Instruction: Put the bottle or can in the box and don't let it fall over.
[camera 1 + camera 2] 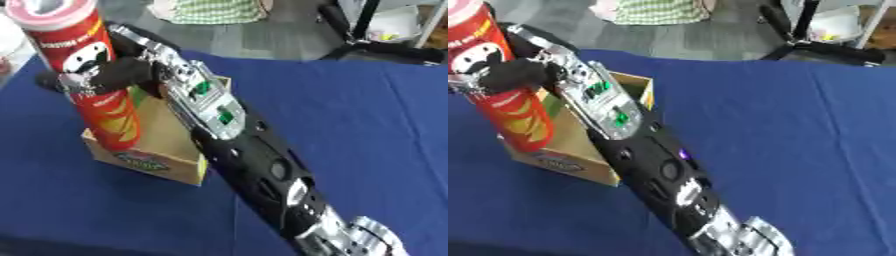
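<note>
A tall red chips can (107, 117) with a pale lid is held nearly upright, its base in the air above an open cardboard box's front left rim. My right hand (122, 72) is shut on the can's middle, black fingers wrapped round it. The right arm (254, 165) runs from the lower right across the box's right side and hides part of its rim. The left hand shows in neither view.
A blue cloth (367, 130) covers the table, with bare cloth to the right of the arm and in front of the box. Past the far edge are a grey floor, a chair base (824, 47) and a green checked cloth (658, 11).
</note>
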